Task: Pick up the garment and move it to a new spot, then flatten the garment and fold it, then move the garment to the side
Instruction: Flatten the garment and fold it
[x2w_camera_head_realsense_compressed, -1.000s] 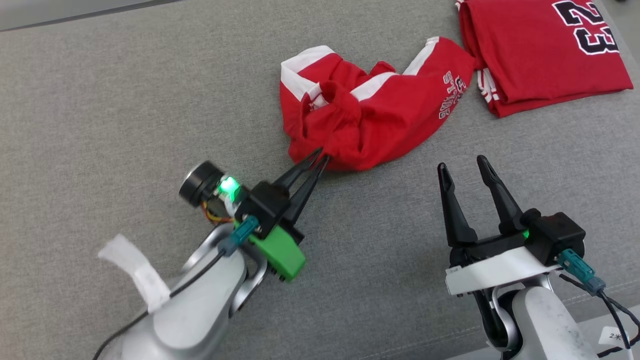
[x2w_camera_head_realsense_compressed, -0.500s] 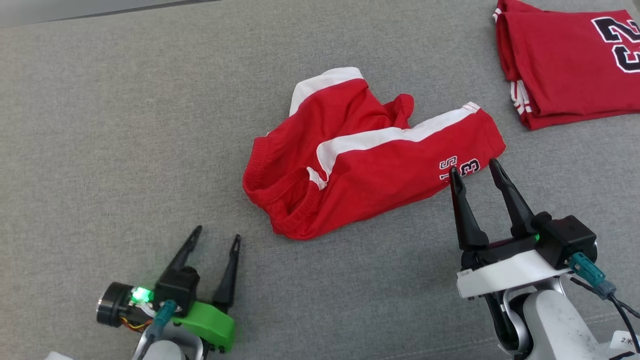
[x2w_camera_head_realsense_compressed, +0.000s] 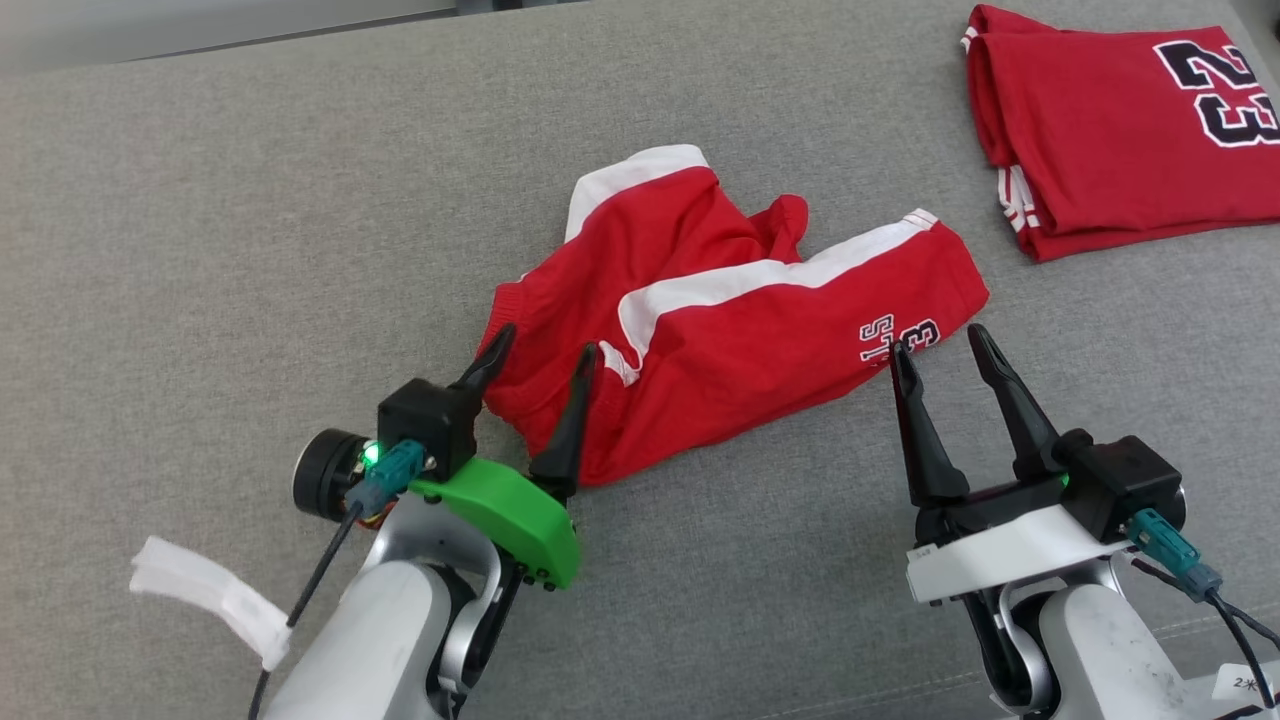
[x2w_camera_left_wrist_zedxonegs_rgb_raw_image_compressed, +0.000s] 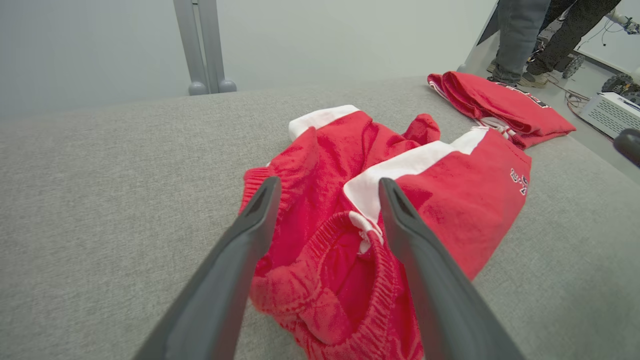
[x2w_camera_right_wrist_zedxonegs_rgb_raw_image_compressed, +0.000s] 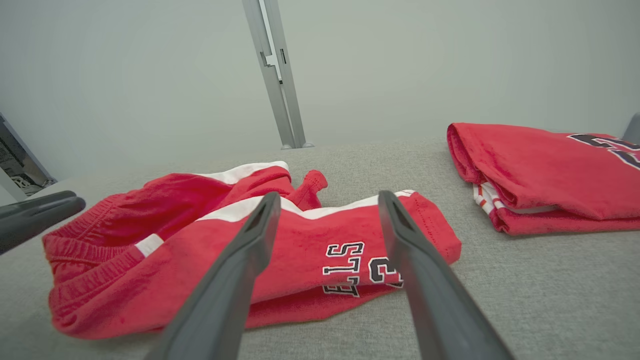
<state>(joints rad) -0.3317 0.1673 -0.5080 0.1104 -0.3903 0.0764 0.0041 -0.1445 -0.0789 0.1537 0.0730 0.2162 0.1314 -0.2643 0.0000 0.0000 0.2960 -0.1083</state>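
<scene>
- A grey fabric-covered worktop (x2w_camera_head_realsense_compressed: 200, 250) spans the head view. The wrist views show a pale wall behind it, with a grey metal post (x2w_camera_left_wrist_zedxonegs_rgb_raw_image_compressed: 202, 45) standing at the far edge.
- The garment, a pair of red cotton shorts with white side stripes (x2w_camera_head_realsense_compressed: 720, 350), lies crumpled at the centre of the head view. Its elastic waistband is bunched at the lower left, and a leg printed with black-and-white lettering stretches to the right.
- A folded red jersey with a black number 23 (x2w_camera_head_realsense_compressed: 1120, 130) sits in the upper right corner, apart from the shorts.
- The left gripper (x2w_camera_head_realsense_compressed: 545, 345), with a green plastic part (x2w_camera_head_realsense_compressed: 500, 515) at its base, reaches up from the lower left. Its two dark fingers are spread wide and grip nothing.
- One of its tips sits at the waistband's edge and the other over the red cloth. In the left wrist view the left gripper (x2w_camera_left_wrist_zedxonegs_rgb_raw_image_compressed: 328, 182) straddles the gathered waistband. I cannot tell whether the tips touch the cloth.
- The right gripper (x2w_camera_head_realsense_compressed: 936, 342) rises from the lower right, its fingers likewise apart and empty, its tips at the lower edge of the printed leg.
- In the right wrist view the right gripper (x2w_camera_right_wrist_zedxonegs_rgb_raw_image_compressed: 328, 196) frames the lettering on the shorts (x2w_camera_right_wrist_zedxonegs_rgb_raw_image_compressed: 300, 250).
- A person's legs (x2w_camera_left_wrist_zedxonegs_rgb_raw_image_compressed: 515, 35) stand beyond the worktop at the top right of the left wrist view.
</scene>
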